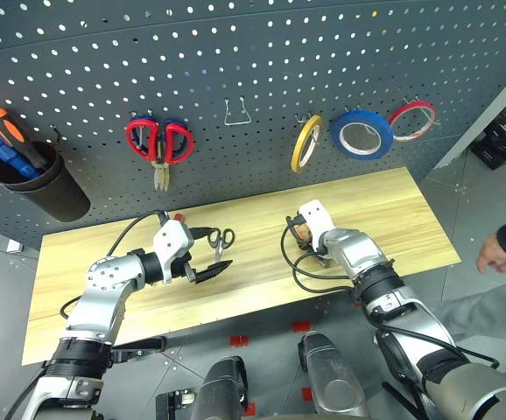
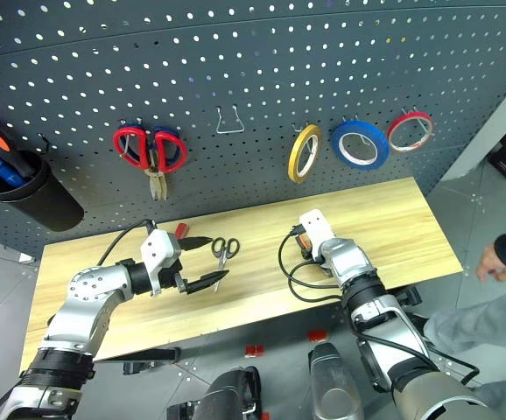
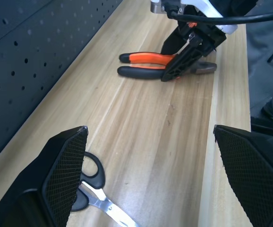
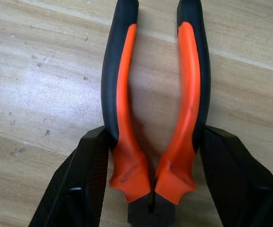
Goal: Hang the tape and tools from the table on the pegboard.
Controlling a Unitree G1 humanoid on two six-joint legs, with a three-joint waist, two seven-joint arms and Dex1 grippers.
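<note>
Right gripper [image 4: 150,175] fingers straddled pliers [image 4: 153,94] at frame centre, touching both handles, not visibly clamped; risked slipping if lifted early.

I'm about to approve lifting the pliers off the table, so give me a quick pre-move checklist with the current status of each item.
1. Right gripper straddles the pliers near the pivot: ok.
2. Fingers firmly clamped on the handles: cannot tell.
3. Pliers lying flat on the table: ok.
4. Left gripper open and apart from the pliers: ok.
5. Small scissors out of the right arm's way: ok.
6. Free hook on the pegboard: ok.
</note>
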